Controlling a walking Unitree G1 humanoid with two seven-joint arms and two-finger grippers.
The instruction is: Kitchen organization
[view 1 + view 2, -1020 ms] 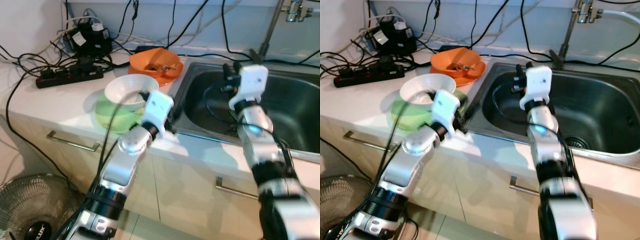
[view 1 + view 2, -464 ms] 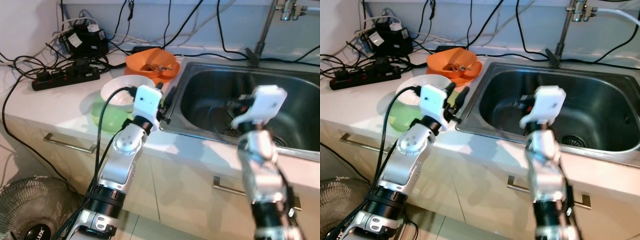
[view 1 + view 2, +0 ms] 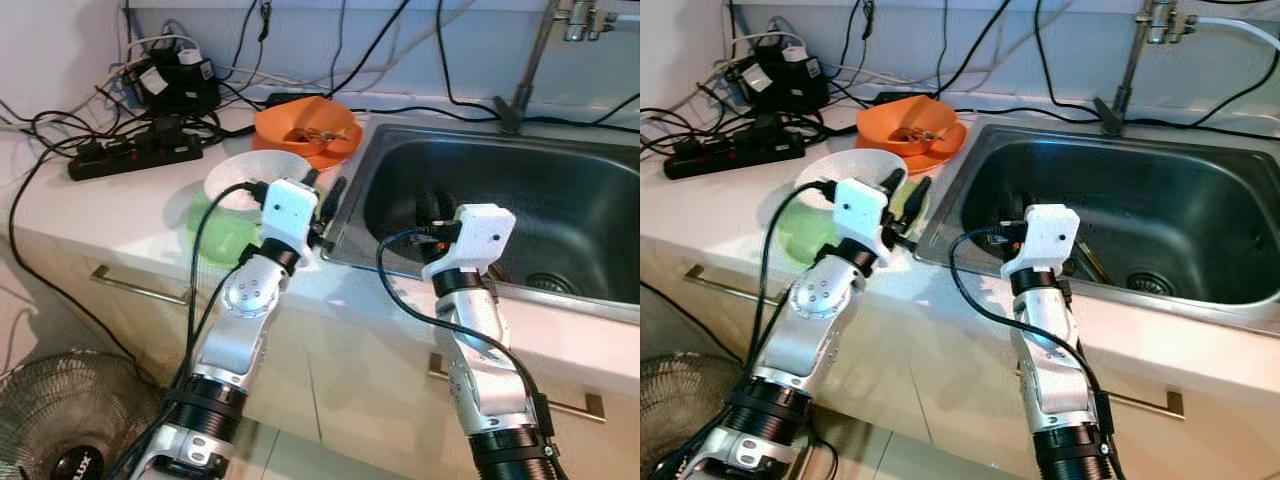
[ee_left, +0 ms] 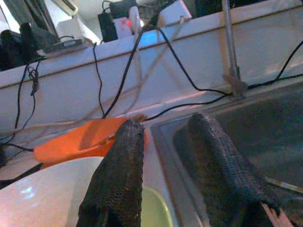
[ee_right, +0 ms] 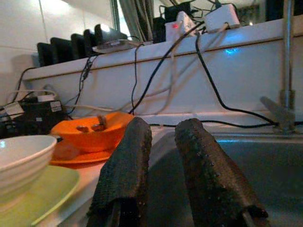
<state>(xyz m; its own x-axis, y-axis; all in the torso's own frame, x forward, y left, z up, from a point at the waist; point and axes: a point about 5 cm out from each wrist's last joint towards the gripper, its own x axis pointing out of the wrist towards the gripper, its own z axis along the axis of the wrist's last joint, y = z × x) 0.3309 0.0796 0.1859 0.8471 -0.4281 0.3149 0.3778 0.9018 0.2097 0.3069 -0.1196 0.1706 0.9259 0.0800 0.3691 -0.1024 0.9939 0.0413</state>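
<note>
A white bowl (image 3: pixel 245 175) sits on a green plate (image 3: pixel 215 238) on the counter, left of the steel sink (image 3: pixel 570 190). Behind them an orange bowl (image 3: pixel 305 125) with food scraps rests on an orange plate (image 3: pixel 335 155). My left gripper (image 3: pixel 325 188) hovers open over the counter strip between the white bowl and the sink, holding nothing. In the left wrist view its fingers (image 4: pixel 125 161) frame the sink's edge. My right gripper (image 3: pixel 432 212) hovers over the sink's front left part, open by a narrow gap (image 5: pixel 165 124) and empty.
Power strips (image 3: pixel 135 155), chargers and many black cables crowd the counter's back left. The faucet (image 3: pixel 530 60) rises behind the sink, and cables trail along the back ledge. A fan (image 3: pixel 60 430) stands on the floor at the left, below the drawer handle (image 3: pixel 140 287).
My right arm has drawn back from high over the sink's rear to lower over its front left. The left gripper has moved slightly up and left, towards the bowl.
</note>
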